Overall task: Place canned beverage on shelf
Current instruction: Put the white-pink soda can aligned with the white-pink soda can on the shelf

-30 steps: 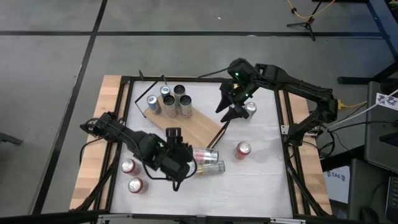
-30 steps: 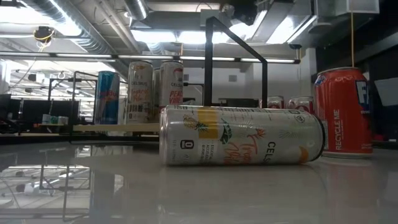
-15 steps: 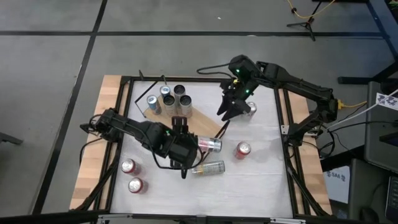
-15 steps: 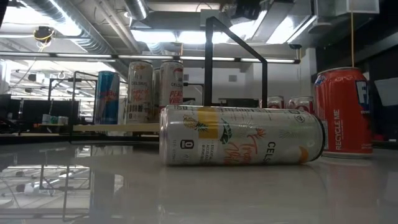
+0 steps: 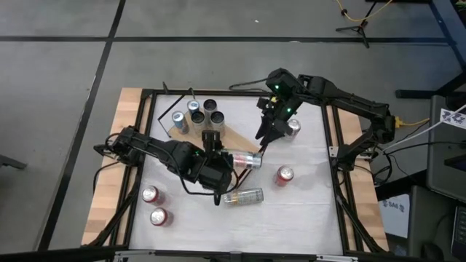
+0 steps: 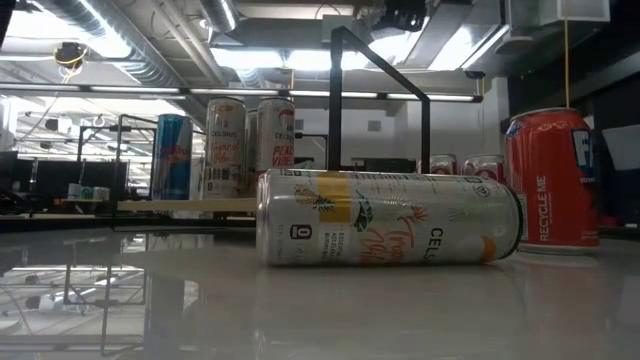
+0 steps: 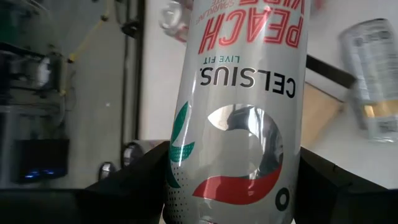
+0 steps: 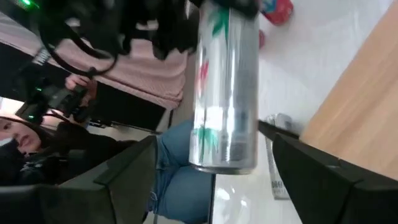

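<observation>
Only the left wrist view reads the label: the left gripper is clenched on a peach can, held sideways just off the shelf's near edge. The board's right half lies bare. The right gripper hovers spread-fingered, empty, over the shelf's right end.

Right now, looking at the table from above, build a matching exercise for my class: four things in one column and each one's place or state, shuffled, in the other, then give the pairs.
Things:
1. Peach can
2. Pale can with orange print
3. Shelf
4. Right gripper

Places or states:
A. Lying on its side on the white tabletop
B. Carries five upright cans at one end
C. Held off the table by the left gripper
D. Open, beside a silver can

Pairs: 1-C, 2-A, 3-B, 4-D
</observation>
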